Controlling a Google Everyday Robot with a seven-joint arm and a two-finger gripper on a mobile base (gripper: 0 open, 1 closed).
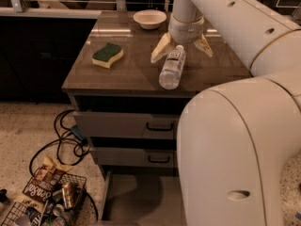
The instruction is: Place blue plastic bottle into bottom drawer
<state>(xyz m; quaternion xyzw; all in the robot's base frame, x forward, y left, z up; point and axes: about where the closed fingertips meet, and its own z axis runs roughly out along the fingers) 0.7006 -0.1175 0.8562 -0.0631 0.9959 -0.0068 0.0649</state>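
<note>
Stage: pre-grasp | pincer: spread wide, empty, over cap end of blue plastic bottle | bottle: lying on counter | bottom drawer: open | remaining: grasp, transfer, release

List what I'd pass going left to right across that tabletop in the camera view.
green-yellow sponge → white bowl → blue plastic bottle. The gripper hangs over the bottle's far end, with its jaws open on either side, so it shares the bottle's place in the order.
</note>
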